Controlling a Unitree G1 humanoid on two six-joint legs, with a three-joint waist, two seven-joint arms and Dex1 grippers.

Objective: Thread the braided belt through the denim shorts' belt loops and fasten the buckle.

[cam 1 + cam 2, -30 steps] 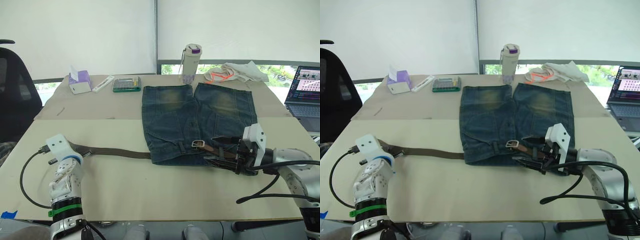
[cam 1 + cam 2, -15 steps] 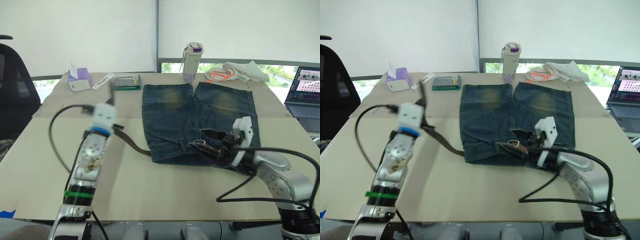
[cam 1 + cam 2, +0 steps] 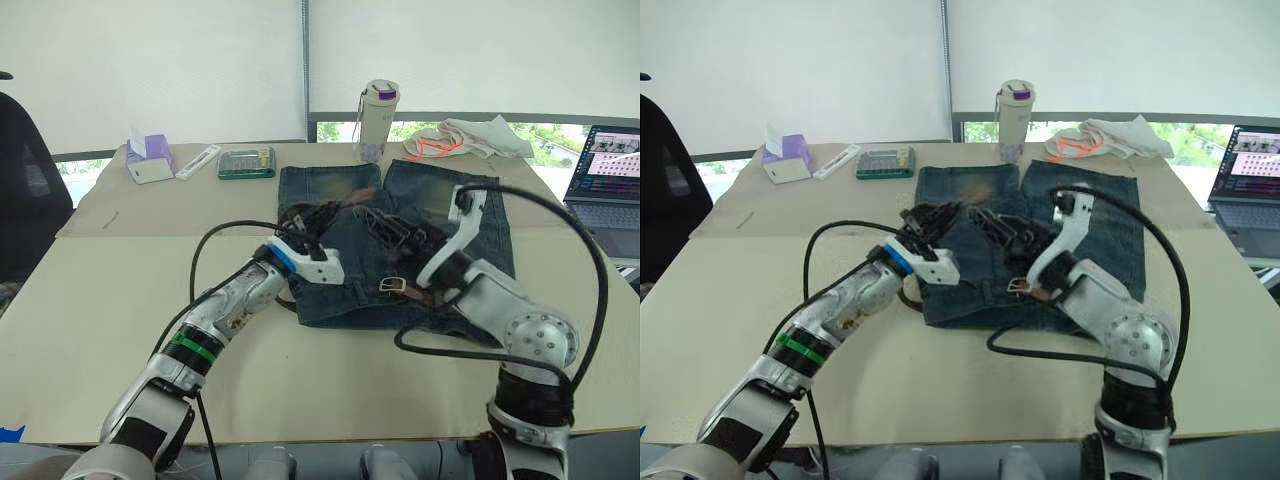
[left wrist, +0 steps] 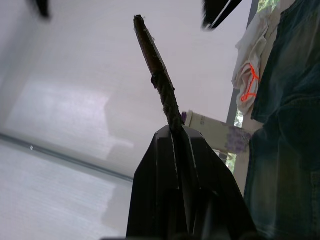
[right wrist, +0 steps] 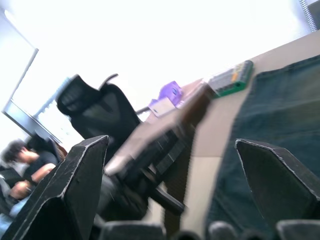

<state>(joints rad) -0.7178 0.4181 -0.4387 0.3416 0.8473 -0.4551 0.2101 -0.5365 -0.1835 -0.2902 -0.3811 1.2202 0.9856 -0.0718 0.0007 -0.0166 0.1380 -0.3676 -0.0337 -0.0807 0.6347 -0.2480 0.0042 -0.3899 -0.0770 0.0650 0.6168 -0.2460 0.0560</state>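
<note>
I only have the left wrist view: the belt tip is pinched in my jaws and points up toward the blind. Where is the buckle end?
Observer: The buckle lies on the denim shorts, at the waistband edge nearest the robot.
Operator: Where is my left gripper relative to the shorts?
Observer: The left gripper, shut on the braided belt, is over the shorts' left leg, beyond the buckle.
Operator: Is the right gripper holding anything?
Observer: No. The right gripper has its jaws wide open and empty, facing the left gripper over the shorts.
</note>
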